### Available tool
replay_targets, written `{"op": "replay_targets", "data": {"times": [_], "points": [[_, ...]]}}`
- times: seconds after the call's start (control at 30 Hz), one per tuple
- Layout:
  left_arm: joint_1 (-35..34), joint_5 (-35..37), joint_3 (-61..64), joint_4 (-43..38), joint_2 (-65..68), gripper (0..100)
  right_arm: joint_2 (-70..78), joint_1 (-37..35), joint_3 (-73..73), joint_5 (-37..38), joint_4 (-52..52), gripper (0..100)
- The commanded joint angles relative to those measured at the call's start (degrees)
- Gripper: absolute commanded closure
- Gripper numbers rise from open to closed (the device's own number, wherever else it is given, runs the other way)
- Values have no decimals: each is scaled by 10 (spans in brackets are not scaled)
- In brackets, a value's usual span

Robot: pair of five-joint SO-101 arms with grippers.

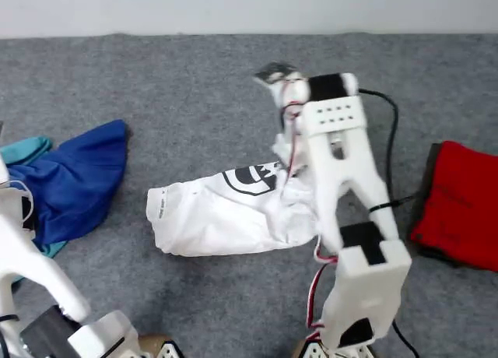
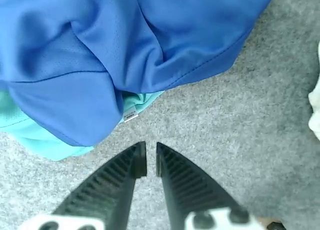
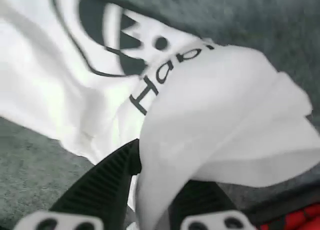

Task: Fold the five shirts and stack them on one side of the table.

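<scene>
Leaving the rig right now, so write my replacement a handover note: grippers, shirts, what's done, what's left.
Left gripper: jaws nearly shut, empty, over the table beside the blue shirt.
Right gripper: shut on a fold of the white shirt, mid-table.
Teal shirt pokes out from under the blue one, both crumpled.
Done: red shirt looks folded at the right side, on a dark layer.
Left: fold white, blue, teal; stack them there.

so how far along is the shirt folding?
Done: red shirt lies folded at the right of the table, a dark layer under it. In hand: right gripper pinches a fold of the white shirt, mid-table. To do: blue shirt and teal shirt lie crumpled by the shut, empty left gripper.
</scene>
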Motion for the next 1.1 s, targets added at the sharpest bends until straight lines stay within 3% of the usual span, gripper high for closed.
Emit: {"op": "replay_targets", "data": {"times": [0.0,0.37,0.83,1.07], "points": [[1,-4,-22,-12,-22,957,-50,-57,-10,6,23,989],[1,-4,-19,-38,-22,957,-32,-184,-9,9,21,988],[0,-4,-17,-39,-21,957,86,-276,-13,10,4,981],[1,-4,-16,-37,-21,957,90,-318,-13,7,-77,818]]}}
